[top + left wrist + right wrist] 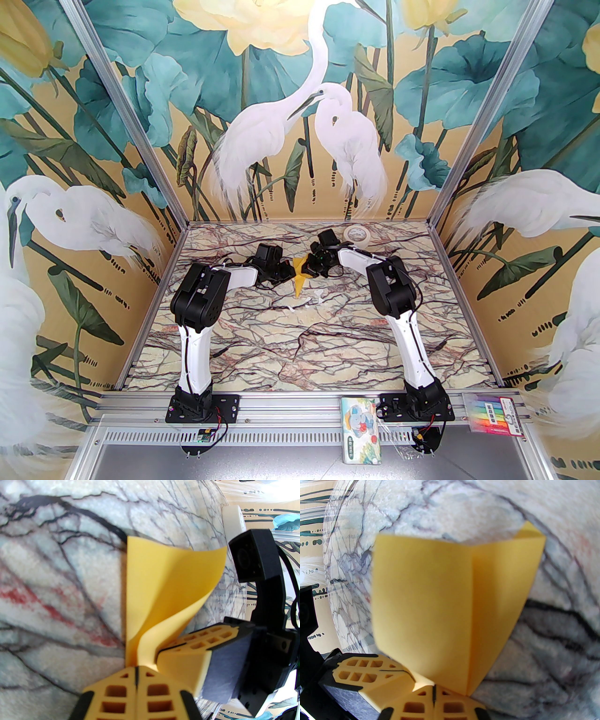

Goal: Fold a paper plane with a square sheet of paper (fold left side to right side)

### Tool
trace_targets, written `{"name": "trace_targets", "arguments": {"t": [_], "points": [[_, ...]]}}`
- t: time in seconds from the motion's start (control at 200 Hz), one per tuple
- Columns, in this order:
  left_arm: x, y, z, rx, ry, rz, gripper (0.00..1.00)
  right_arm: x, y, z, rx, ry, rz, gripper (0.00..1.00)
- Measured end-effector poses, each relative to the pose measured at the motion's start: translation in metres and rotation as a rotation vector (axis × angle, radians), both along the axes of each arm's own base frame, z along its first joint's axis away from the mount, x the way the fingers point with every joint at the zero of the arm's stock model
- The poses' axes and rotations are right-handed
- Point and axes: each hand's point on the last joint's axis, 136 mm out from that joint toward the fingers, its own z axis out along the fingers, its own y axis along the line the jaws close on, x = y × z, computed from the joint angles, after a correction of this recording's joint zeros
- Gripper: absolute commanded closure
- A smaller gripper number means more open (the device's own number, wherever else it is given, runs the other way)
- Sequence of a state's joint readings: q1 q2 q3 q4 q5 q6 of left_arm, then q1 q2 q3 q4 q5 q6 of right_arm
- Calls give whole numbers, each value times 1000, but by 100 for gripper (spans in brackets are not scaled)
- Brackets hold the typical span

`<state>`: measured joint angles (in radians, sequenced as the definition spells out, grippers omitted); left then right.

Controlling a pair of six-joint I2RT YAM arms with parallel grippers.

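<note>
Paper plane (299, 280), creased and part-folded, seemingly held just above the table (328, 347), near its far edge, mid-width. Left gripper (136, 668) and right gripper (434, 688) both pinch it, tips almost meeting. Likely a late fold; next needs edges aligned, then pressed flat.

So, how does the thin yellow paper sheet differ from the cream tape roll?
The thin yellow paper sheet is creased, the cream tape roll a round ring. The sheet is pinched by the left gripper and right gripper; the roll lies untouched on the marbled table.
</note>
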<state>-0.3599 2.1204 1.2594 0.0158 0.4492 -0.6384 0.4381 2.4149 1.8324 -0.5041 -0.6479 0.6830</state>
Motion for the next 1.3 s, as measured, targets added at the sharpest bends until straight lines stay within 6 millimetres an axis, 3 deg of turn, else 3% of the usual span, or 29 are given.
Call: {"name": "trace_targets", "arguments": {"t": [0.195,0.495,0.595,0.785,1.3], "points": [[0,0,0,12,15,-4,100,4,0,9,-4,-4,-1,100],[-1,0,0,35,21,-11,100,42,0,53,38,-106,-29,100],[-2,0,0,37,20,-15,100,47,-4,44,32,-95,-37,100],[-1,0,0,40,21,-17,100,39,-13,1,-23,-12,-42,100],[-2,0,0,42,28,-18,100,38,-14,6,-18,-19,-32,100]]}}
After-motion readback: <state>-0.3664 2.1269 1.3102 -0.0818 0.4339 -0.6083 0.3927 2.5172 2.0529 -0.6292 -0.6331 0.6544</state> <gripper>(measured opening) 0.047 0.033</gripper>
